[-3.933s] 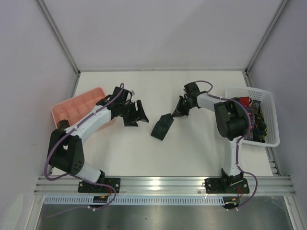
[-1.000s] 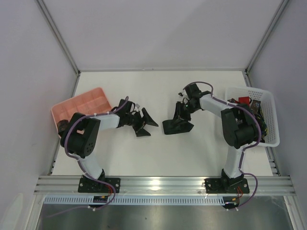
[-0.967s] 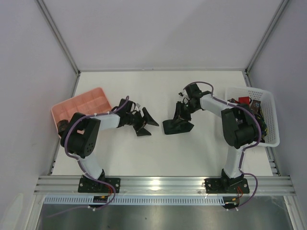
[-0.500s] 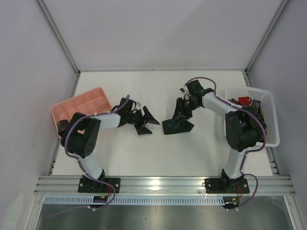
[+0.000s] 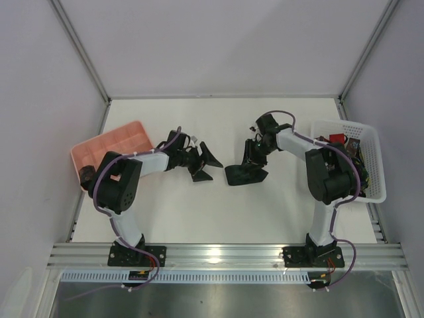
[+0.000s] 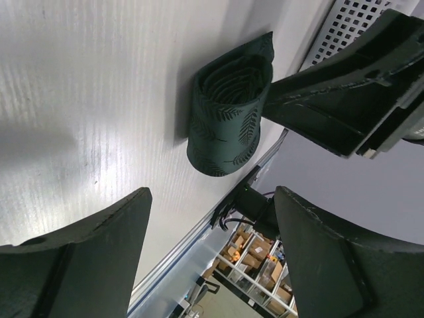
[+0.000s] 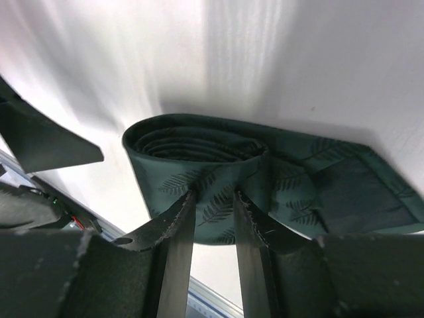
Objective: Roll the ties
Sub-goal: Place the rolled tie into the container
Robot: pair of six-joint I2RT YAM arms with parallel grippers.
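Item: dark green leaf-print tie [image 7: 199, 156], rolled coil, middle of surface [image 5: 199, 212]; flat tail unrolled beside it.
Right hand [image 7: 213, 199]: fingers narrowly parted at coil wall; pinching or free, cannot tell.
Left hand [image 6: 212, 197]: wide open, empty, just left of coil.
Advice: steady coil, wrap tail round, keep layers tight.

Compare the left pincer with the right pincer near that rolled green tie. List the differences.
Spread: the left pincer stands wide open; the right pincer shows only a narrow gap between its fingers.
Contact: the left pincer holds nothing and sits apart from the rolled green tie; the right pincer's tips are at the tie's outer wrap, though whether it grips cannot be told.
Shared: both point at the tie, from opposite sides.
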